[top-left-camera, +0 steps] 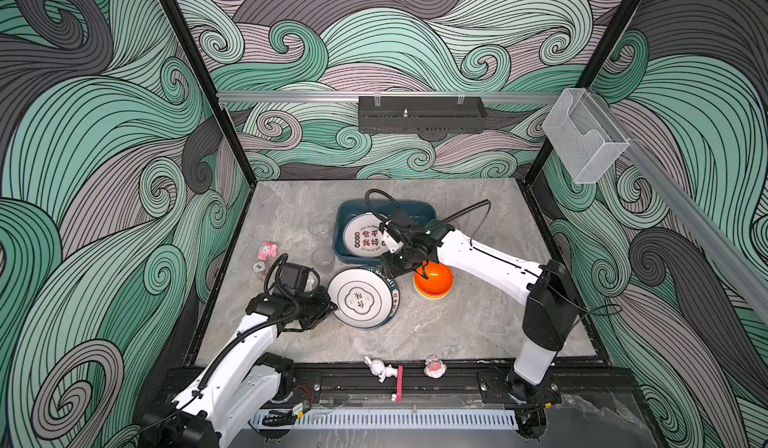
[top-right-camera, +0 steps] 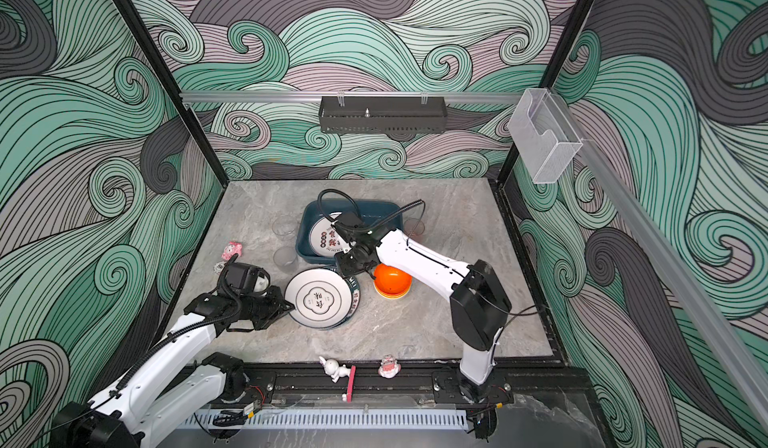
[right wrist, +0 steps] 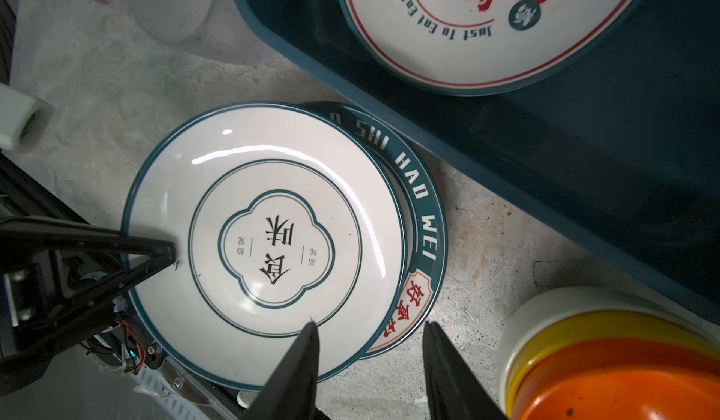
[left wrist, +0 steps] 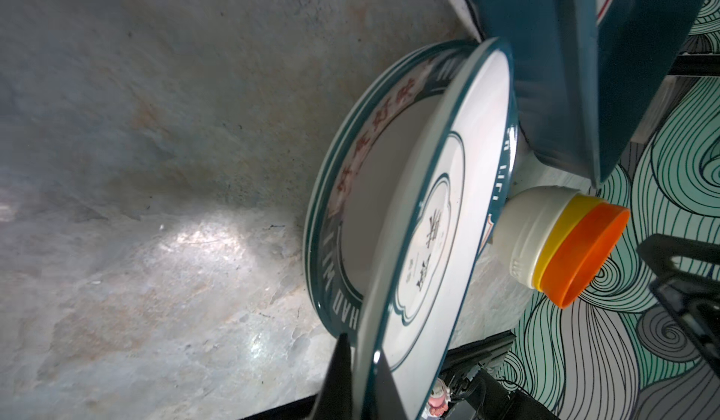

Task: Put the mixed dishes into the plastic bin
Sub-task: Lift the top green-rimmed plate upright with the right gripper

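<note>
Two plates lie stacked in front of the plastic bin (top-left-camera: pixel 343 221). The top white plate (top-left-camera: pixel 360 297) has a thin green rim. My left gripper (left wrist: pixel 362 383) is shut on its near-left edge, which is tilted up off the lower dark-green-rimmed plate (left wrist: pixel 350 165). My right gripper (right wrist: pixel 369 324) hangs open over the far-right edge of the stack, holding nothing. A red-lettered plate (top-left-camera: pixel 365 234) lies in the bin. Nested orange, yellow and cream bowls (top-left-camera: pixel 434 279) sit right of the stack, partly under the right arm. Two clear glasses (top-left-camera: pixel 319 225) (top-left-camera: pixel 323 259) stand left of the bin.
A pinkish glass (top-right-camera: pixel 413 227) stands right of the bin. Small figurines sit at the left edge (top-left-camera: pixel 267 250) and on the front rail (top-left-camera: pixel 378 368) (top-left-camera: pixel 434 367). A black tray (top-left-camera: pixel 419 113) and a clear box (top-left-camera: pixel 582 138) hang on the walls.
</note>
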Tool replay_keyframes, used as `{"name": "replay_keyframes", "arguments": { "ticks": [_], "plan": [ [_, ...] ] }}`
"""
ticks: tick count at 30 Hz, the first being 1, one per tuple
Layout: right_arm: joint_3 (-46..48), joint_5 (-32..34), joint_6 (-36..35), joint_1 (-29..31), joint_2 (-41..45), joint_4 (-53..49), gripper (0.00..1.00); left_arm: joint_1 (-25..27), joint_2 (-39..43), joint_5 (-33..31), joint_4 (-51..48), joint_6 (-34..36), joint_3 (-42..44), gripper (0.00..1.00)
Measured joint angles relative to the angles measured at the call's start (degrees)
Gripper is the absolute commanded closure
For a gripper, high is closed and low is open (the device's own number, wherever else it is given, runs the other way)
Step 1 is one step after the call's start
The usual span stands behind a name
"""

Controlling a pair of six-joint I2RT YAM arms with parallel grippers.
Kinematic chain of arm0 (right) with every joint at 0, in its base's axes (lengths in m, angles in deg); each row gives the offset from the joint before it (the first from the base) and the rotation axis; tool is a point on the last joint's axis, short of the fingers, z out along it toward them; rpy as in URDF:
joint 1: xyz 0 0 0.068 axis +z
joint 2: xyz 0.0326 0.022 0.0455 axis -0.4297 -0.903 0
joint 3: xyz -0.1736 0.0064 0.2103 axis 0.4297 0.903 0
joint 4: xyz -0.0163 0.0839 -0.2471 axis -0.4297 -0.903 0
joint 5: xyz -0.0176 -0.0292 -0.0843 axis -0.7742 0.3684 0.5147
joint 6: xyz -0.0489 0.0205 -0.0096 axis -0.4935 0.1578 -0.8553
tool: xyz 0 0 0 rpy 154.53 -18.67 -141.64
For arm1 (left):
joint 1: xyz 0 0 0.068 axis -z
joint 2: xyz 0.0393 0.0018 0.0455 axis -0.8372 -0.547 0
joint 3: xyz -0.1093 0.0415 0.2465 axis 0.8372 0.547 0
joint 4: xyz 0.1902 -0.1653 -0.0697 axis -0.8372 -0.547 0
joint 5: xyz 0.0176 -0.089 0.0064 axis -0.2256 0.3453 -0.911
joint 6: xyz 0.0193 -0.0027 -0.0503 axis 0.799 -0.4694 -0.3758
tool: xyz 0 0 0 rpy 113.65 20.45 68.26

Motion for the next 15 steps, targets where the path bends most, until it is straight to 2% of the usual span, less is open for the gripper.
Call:
{"name": "replay_keyframes", "arguments": {
  "ticks": [7, 15],
  "plan": [
    [5.46, -1.84, 1.46, -2.89, 7.21, 1.99, 0.53, 0.0, 3.15, 0.31, -0.83, -0.09, -4.37, 1.0],
    [15.26, -10.78, 5.88, -11.08, 16.11, 8.92, 0.5, 0.02, 3.48, 2.86, -0.17, -1.22, -8.94, 1.0]
  ]
}}
